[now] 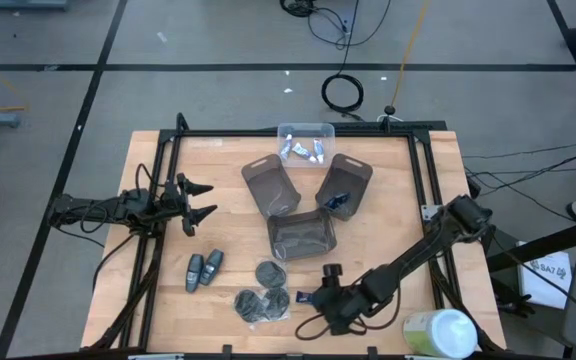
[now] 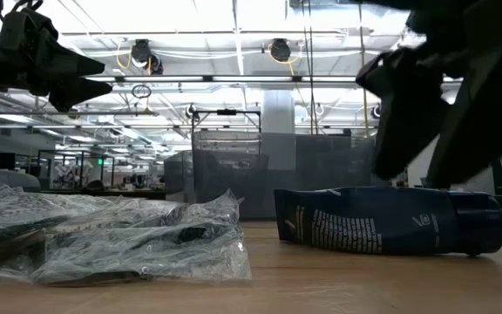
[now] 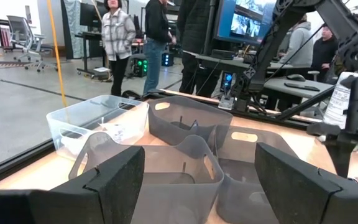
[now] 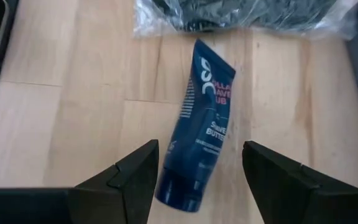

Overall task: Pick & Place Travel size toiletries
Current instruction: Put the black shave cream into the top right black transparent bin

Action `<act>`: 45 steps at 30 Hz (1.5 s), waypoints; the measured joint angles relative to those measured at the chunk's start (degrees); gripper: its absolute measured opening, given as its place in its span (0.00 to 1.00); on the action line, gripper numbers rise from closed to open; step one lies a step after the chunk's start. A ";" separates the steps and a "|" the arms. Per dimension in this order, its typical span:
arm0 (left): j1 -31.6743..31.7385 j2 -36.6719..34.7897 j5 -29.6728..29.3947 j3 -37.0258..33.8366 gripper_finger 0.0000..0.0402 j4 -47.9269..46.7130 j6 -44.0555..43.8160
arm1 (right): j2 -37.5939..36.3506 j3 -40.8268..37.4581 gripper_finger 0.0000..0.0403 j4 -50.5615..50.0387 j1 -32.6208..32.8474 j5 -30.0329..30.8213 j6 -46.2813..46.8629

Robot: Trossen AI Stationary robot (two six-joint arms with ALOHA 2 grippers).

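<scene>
A dark-blue tube (image 4: 204,118) with white print lies flat on the wood, its cap end toward the right wrist camera; it also shows in the low view (image 2: 382,222). My right gripper (image 4: 201,155) hovers open just above it (image 1: 318,285), one finger on each side, touching nothing. Bagged dark-grey discs (image 1: 263,300) lie beside the tube. Two grey-blue oval sticks (image 1: 203,270) rest near the left front. White tubes (image 1: 303,150) sit in a clear tray. My left gripper (image 1: 206,200) waits open at the table's left, raised.
Three smoky-grey trays (image 1: 303,235) stand mid-table; the right one (image 1: 343,185) holds a dark-blue item. A pale-green-and-white container (image 1: 440,333) stands at the near right corner. The crinkled clear bag (image 2: 129,240) lies close to the tube. People stand beyond the right edge.
</scene>
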 joint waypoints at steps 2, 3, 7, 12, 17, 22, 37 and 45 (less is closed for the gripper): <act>0.00 0.00 0.00 0.00 0.74 -0.04 0.02 | 0.72 0.00 0.54 1.07 0.00 0.00 -0.31; 0.00 0.00 0.00 0.00 0.74 0.00 0.02 | 1.07 0.00 0.54 1.82 -0.04 -0.04 -0.77; -0.02 -0.01 0.00 0.00 0.74 0.01 0.02 | 2.08 0.00 0.53 4.87 -0.49 -0.45 -3.30; -0.02 0.00 0.00 -0.01 0.74 -0.02 0.00 | 3.44 -0.11 0.52 4.99 -2.10 -3.21 -3.43; -0.02 0.00 0.00 -0.02 0.74 0.00 0.00 | 3.85 -1.05 0.50 4.93 -3.41 -4.66 -3.05; -0.01 0.00 0.00 -0.01 0.74 -0.03 0.02 | 3.82 -1.95 0.45 5.20 -3.91 -4.72 -1.48; -0.02 -0.01 0.00 -0.01 0.74 -0.01 0.01 | 3.78 -2.05 0.30 5.17 -3.87 -4.52 -1.66; -0.01 0.00 0.00 0.00 0.74 -0.01 0.02 | 3.65 -2.05 0.30 5.09 -3.87 -4.71 -1.55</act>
